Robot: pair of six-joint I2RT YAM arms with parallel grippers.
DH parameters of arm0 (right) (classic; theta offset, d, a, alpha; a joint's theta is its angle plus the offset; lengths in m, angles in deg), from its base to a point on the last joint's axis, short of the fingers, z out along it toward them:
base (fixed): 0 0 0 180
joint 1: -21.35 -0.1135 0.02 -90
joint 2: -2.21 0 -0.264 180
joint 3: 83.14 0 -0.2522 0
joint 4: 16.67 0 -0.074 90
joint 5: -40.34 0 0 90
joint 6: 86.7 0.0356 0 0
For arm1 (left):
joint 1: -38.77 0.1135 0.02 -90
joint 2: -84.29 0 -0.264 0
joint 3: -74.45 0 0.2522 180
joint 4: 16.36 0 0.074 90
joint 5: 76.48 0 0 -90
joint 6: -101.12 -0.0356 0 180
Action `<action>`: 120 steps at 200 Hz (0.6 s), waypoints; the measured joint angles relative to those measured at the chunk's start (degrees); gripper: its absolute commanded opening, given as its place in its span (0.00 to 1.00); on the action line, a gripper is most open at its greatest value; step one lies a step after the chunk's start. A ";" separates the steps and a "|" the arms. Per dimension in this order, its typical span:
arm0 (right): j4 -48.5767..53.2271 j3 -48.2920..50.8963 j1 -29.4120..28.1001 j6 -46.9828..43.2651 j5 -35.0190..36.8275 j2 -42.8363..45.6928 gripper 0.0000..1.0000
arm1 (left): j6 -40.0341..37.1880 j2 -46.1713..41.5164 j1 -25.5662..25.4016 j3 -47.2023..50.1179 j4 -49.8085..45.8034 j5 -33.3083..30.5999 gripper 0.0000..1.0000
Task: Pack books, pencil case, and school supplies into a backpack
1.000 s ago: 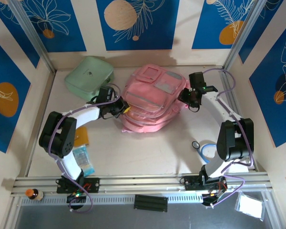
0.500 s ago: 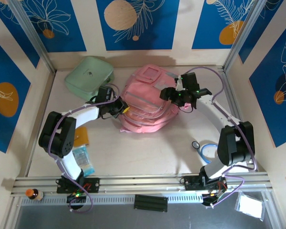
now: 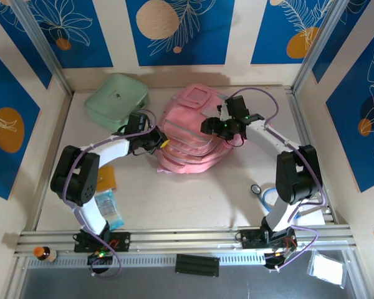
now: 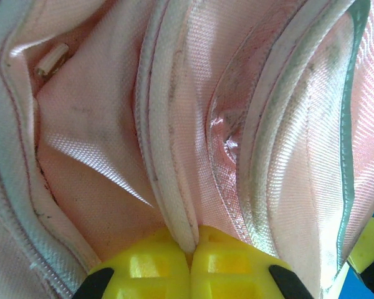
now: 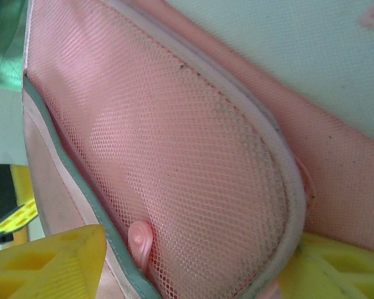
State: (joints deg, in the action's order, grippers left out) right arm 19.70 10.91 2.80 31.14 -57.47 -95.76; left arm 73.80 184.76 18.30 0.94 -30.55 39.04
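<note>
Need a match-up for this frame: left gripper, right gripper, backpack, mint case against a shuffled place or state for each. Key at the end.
Things:
1. left gripper
2. right gripper
3. backpack
4. mint case

Place or state:
A. far-left corner of the table
B. jaws apart, the backpack's mesh side between them
C. pink, lying between the two grippers
D. jaws shut on a backpack seam

Pairs: 1-D, 2-B, 3-C, 4-A
</note>
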 measured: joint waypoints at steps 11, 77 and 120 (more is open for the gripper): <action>-0.02 0.37 -0.11 -1.25 -0.17 0.07 0.70 | 0.02 0.00 0.00 0.00 0.02 0.00 0.06; -0.33 11.85 -0.90 -8.44 -6.82 8.02 0.55 | 0.44 0.13 0.00 0.00 0.17 0.09 0.06; 0.46 11.76 -1.57 -12.24 -2.56 8.02 0.42 | 0.42 0.13 0.00 0.00 0.17 0.22 0.07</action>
State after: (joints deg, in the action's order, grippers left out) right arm 20.16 22.67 1.23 18.90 -60.03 -87.74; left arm 74.21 184.89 18.30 0.94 -30.37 39.26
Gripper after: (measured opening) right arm 0.457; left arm 0.072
